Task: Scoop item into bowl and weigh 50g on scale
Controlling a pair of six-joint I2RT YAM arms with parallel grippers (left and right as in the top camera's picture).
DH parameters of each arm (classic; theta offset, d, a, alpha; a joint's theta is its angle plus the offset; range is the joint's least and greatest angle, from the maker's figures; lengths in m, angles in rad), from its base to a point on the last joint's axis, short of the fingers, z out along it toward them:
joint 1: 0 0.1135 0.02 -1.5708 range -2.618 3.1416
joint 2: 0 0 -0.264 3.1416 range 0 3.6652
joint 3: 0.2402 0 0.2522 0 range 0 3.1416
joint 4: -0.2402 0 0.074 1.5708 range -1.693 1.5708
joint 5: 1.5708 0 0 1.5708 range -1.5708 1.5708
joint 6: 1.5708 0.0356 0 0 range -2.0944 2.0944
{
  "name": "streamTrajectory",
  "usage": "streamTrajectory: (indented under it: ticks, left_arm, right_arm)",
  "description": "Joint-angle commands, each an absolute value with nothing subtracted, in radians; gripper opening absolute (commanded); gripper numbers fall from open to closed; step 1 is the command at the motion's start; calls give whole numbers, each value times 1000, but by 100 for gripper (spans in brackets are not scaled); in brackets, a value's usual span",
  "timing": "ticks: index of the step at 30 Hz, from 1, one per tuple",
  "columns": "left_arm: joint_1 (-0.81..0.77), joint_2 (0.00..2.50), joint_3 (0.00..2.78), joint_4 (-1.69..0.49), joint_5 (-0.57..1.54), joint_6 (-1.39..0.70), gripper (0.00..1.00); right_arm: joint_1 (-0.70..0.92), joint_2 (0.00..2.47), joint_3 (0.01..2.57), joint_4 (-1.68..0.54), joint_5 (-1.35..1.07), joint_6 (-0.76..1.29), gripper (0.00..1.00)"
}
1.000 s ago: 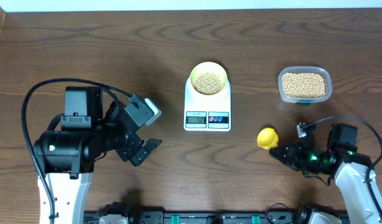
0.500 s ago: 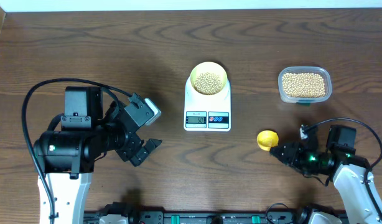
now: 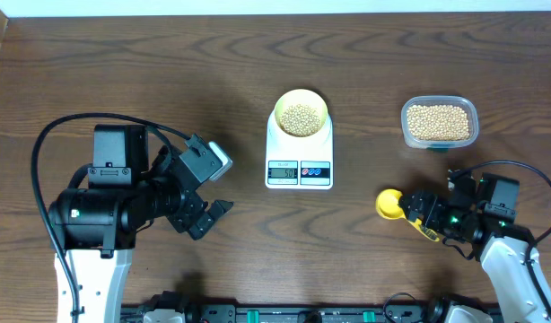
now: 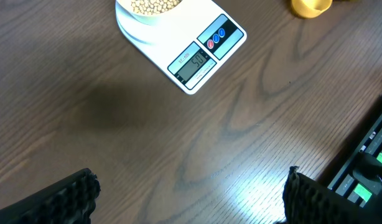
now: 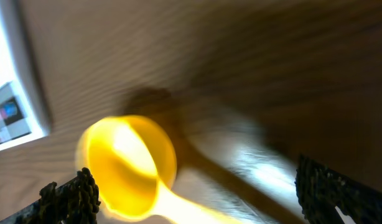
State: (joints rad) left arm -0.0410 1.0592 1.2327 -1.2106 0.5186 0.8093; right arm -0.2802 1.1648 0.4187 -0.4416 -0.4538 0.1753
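The pale-yellow bowl sits on the white scale, filled with tan beans; both also show in the left wrist view, bowl on scale. More beans fill a clear tub at the right. A yellow scoop lies on the table in front of that tub. My right gripper stands open around its handle, and the scoop shows blurred between the wide-apart fingers of that gripper. My left gripper hangs open and empty left of the scale, over bare wood.
The left arm's body and cable fill the front left. A black rail runs along the front edge. Bare brown tabletop lies behind and left of the scale.
My right gripper has gone from shut on the scoop's handle to wide open and has drawn back to the right. The scoop has shifted slightly toward the front. The left arm has not moved.
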Motion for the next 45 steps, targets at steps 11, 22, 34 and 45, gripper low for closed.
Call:
streamTrajectory:
  ticks: [11, 22, 34, 45]
  left_arm:
    - [-38, 1058, 1234, -1214, 532, 814, 96]
    - [-38, 1058, 1234, -1214, 532, 814, 96]
    - [-38, 1058, 1234, -1214, 532, 814, 96]
    - [-38, 1058, 1234, -1214, 532, 814, 96]
  right_arm:
    - [-172, 1163, 644, -464, -252, 184, 99]
    - [-144, 1145, 839, -452, -582, 239, 99]
    - [-144, 1062, 923, -234, -665, 374, 99]
    - [-144, 1062, 923, -60, -657, 571, 99]
